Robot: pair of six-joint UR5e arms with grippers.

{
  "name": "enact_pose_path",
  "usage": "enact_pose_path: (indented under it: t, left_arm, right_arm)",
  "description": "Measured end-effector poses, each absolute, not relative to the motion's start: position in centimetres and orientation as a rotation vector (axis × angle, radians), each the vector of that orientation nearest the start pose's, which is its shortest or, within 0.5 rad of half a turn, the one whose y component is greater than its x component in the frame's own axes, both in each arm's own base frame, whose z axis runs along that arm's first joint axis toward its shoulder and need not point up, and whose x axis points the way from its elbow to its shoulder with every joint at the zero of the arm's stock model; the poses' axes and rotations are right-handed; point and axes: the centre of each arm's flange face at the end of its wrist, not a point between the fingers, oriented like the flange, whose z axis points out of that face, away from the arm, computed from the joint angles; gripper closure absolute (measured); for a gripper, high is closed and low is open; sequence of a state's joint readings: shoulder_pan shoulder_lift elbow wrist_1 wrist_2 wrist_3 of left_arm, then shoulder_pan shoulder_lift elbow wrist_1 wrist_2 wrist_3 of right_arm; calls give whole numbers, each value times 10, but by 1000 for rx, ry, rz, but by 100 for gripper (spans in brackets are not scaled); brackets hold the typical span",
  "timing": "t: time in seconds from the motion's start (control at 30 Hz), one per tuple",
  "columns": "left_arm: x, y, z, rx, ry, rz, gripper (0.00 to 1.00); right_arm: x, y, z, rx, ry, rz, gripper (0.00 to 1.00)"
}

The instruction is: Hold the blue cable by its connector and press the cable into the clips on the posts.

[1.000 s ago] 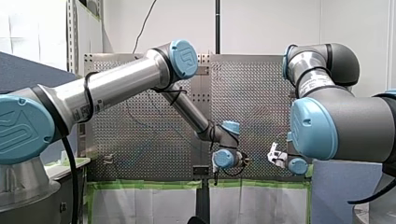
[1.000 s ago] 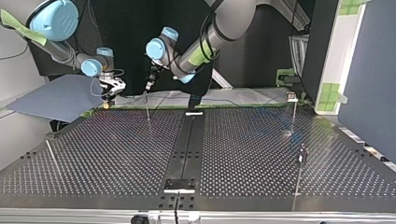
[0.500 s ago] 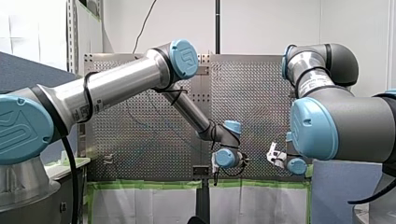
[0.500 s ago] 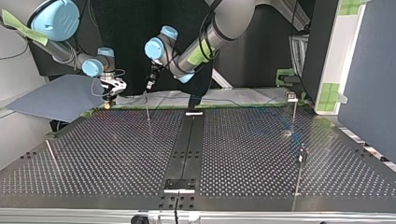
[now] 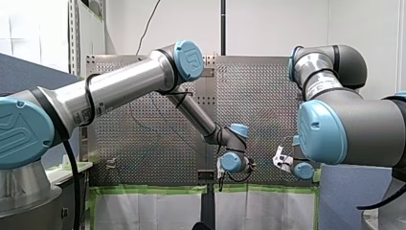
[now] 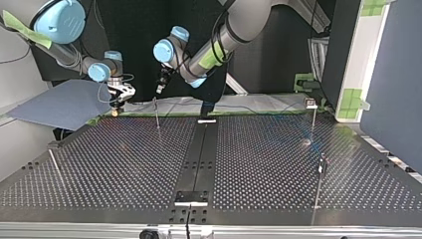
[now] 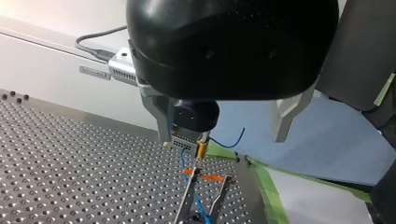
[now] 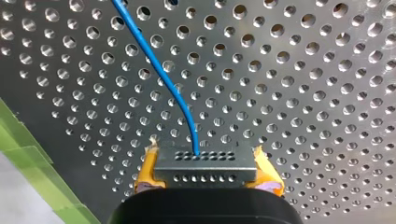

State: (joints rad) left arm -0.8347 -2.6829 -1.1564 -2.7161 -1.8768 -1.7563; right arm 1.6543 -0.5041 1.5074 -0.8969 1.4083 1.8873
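1. Connector (image 8: 205, 161) pinched in my right gripper (image 8: 205, 173); blue cable (image 8: 159, 70) runs straight ahead over the table (image 8: 303, 93).
2. Clip (image 7: 203, 198) sits off to the side of the connector; my left gripper (image 7: 222, 139) is spread, empty.

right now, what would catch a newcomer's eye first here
The blue cable stands out in the right wrist view, rising from a grey connector clamped between the yellow pads of my right tool. In the left wrist view my left tool hangs open, a post's clip ahead of it.
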Motion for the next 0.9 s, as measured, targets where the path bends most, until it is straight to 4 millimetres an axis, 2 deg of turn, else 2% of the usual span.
enact_pose_path:
  t: [0.27,0.53,0.9]
  left_arm:
    - [412,-619,-16,433,1840,-377,0]
    - [401,-613,12,439,1811,-379,0]
    - [401,-594,47,327,1794,-450,0]
  right_arm:
    - [203,-655,-73,1319,-1448,1543,100]
    - [204,-656,-72,1317,-1444,1545,100]
    - [210,-653,-73,1333,-1443,1538,100]
